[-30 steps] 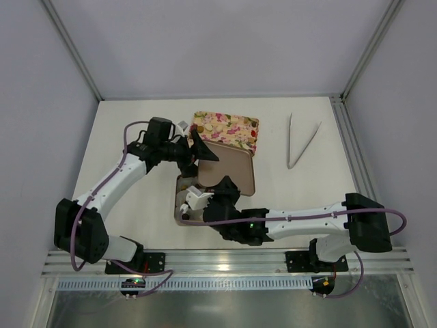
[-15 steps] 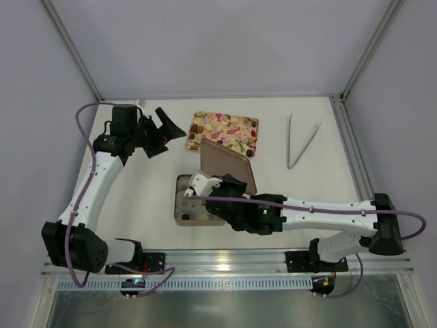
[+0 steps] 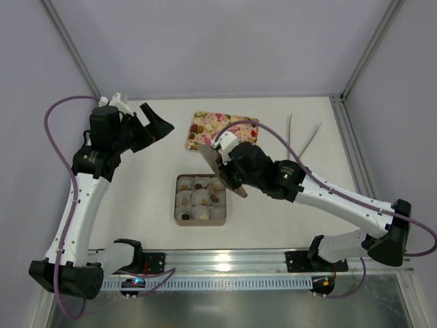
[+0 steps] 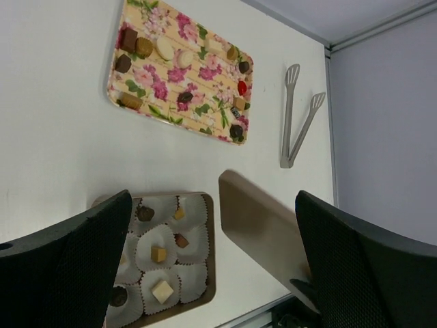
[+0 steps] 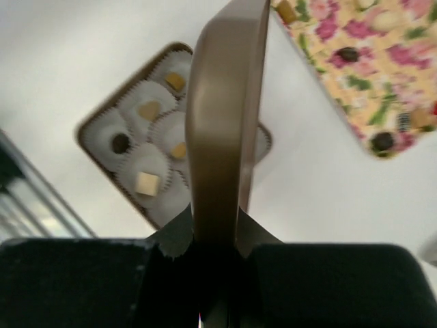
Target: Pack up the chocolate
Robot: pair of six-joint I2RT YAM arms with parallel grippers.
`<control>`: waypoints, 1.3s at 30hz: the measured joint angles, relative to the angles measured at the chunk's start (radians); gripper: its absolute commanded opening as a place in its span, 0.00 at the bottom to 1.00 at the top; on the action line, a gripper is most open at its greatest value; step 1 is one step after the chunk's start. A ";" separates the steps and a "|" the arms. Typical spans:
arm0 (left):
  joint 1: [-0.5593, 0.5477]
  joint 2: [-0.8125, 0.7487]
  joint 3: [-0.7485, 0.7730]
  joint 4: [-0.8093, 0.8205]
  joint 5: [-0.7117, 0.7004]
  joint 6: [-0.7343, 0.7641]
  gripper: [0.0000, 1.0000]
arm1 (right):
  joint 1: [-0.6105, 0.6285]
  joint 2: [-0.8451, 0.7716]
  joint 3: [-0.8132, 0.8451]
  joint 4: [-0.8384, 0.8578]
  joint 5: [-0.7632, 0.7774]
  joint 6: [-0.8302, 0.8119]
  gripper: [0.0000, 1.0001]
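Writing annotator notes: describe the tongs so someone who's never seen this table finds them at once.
Start at the white table and go to its far right part. There, right of the flowered tray and apart from it, lie the tongs. Nothing else there is metal: two thin silver arms joined at the near end, opening in a V toward the back wall.

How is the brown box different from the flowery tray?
The brown box is square and plain; the flowery tray is longer and covered in pink flowers. In the box each chocolate sits in a white paper cup; on the tray they lie loose. Both rest flat on the table and hold chocolates.
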 measured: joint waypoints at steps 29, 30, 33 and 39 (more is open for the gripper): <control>-0.002 -0.133 -0.439 -0.060 -0.046 0.020 1.00 | -0.394 0.365 -0.624 1.526 -0.930 1.265 0.04; -0.003 -0.132 -0.446 -0.057 -0.046 0.020 1.00 | -0.394 0.371 -0.625 1.540 -0.933 1.268 0.04; -0.008 -0.124 -0.465 -0.047 -0.046 0.019 1.00 | -0.394 0.390 -0.629 1.585 -0.939 1.278 0.04; -0.024 -0.100 -0.498 -0.023 -0.047 0.012 1.00 | -0.397 0.441 -0.673 1.642 -0.948 1.289 0.04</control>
